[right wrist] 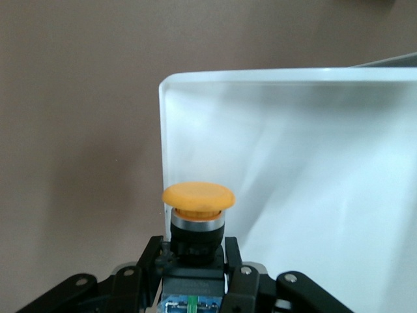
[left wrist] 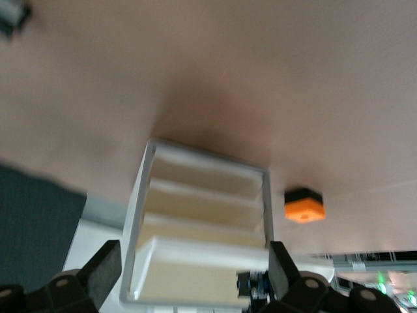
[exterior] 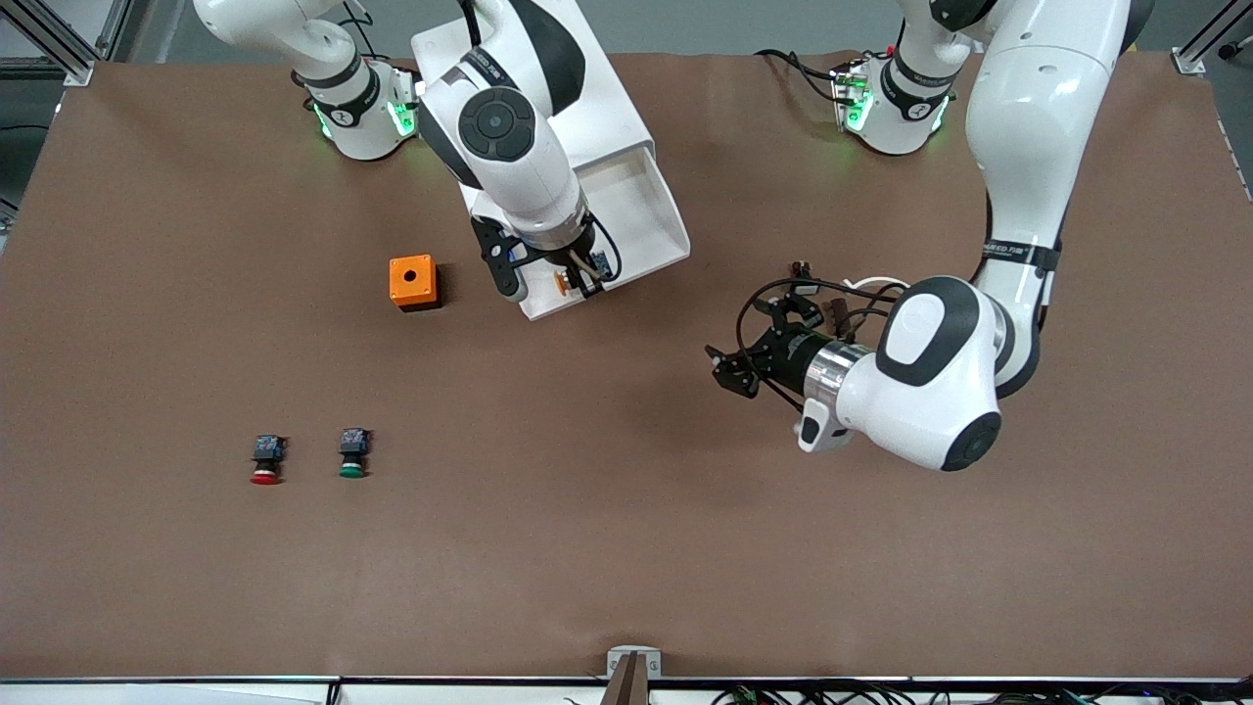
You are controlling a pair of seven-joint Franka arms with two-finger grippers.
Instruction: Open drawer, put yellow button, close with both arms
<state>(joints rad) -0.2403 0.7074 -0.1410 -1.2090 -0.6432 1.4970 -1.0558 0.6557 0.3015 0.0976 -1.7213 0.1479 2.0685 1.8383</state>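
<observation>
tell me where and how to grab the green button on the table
Grip the green button across its dark body, not the cap: it lies on its side, cap toward the front camera, so the boxy body gives flat faces. Come straight down from above, with the red button beside it left clear. The left claw is open and free; the right claw holds the yellow button.

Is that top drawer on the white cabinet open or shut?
Open. The drawer is pulled out, its bare white tray showing, and the right claw holds the yellow button at its corner.
</observation>
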